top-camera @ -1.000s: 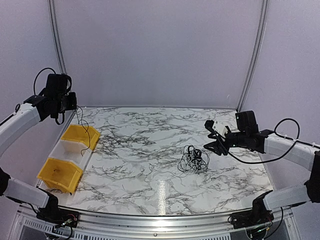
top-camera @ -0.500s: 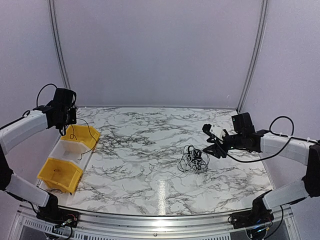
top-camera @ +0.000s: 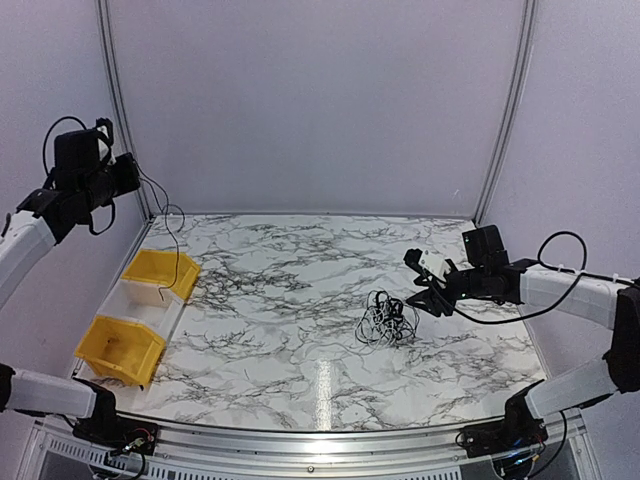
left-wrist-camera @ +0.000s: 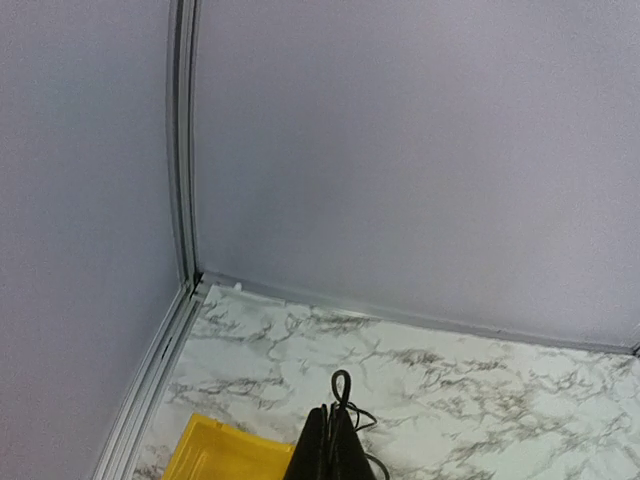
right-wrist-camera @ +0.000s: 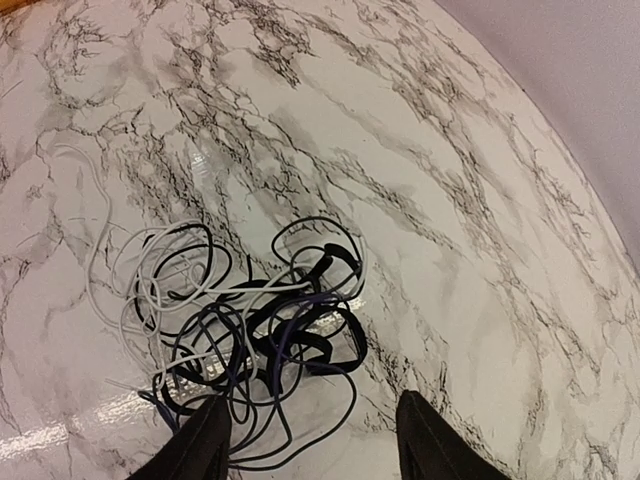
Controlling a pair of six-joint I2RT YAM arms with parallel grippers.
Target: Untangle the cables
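The left gripper (left-wrist-camera: 332, 428) is clenched on 1 thin black cable (top-camera: 177, 248), lifted high at the left edge. The strand hangs down past the far yellow bin (top-camera: 158, 256), its lower end dangling by the white bin's edge. The rest of the cables sit as 1 knotted clump (right-wrist-camera: 250, 330), black strands with a few pale loops, on the marble worktop (top-camera: 300, 260) right of centre. The right gripper (right-wrist-camera: 314, 405) is released, its jaws part open, low and just beside the clump.

Risks, as I judge them:
1. The hanging strand is gripped near 1 end only, so a quick swing could whip its tail against the bin or snag it on the rim
2. The strand is thin, so it may slide out of the clenched fingers under any tug
3. If the right gripper closes blindly it could pinch 2 or more strands at once, and pulling then would drag the whole clump or tighten the knot
4. The pale loops spread wider than the black ones and could catch a finger on the way in

No brand, label or readable writing shows in any view
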